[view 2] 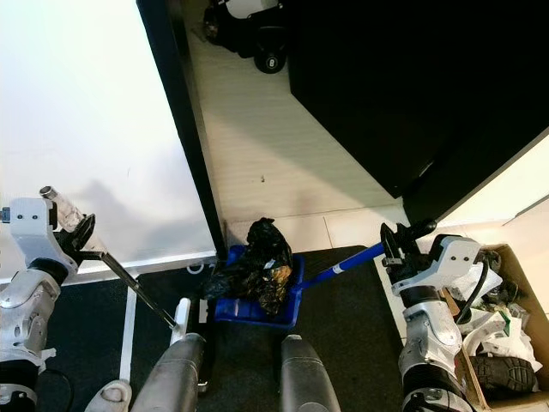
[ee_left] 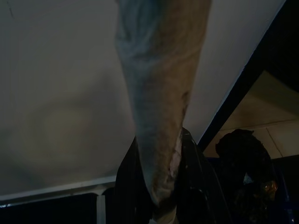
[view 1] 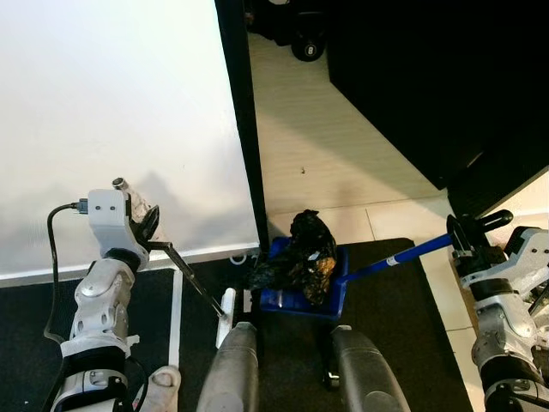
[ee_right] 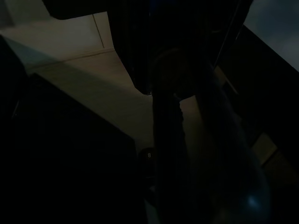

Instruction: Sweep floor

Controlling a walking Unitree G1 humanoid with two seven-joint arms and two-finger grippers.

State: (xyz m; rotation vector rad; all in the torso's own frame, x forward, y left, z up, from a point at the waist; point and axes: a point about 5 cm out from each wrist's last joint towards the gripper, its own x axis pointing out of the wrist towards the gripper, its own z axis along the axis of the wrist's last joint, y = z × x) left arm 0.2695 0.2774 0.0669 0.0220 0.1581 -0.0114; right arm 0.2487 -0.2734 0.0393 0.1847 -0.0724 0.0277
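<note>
Floor: pale tile floor (view 1: 326, 163) beyond a black mat (view 1: 395, 343); white wall panel (view 1: 111, 129) on the left, dark furniture (view 2: 412, 77) on the right.
Blue dustpan (view 1: 302, 292) on the mat's edge, holding crumpled black trash (view 1: 300, 253).
Right gripper (view 1: 470, 230): jaws pinching the dustpan's blue handle (view 1: 403, 255).
Left gripper (view 1: 146, 225): jaws clamped on the thin broom handle (view 1: 193, 281).
Cardboard box (view 2: 506, 343) of clutter at far right.

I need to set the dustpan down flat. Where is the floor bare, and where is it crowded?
Bare: the pale tile floor ahead, between the white panel and the dark cabinet. Crowded: the black mat, with the robot's feet, the blue dustpan holding black debris, and the broom. A cluttered box sits on the right.
</note>
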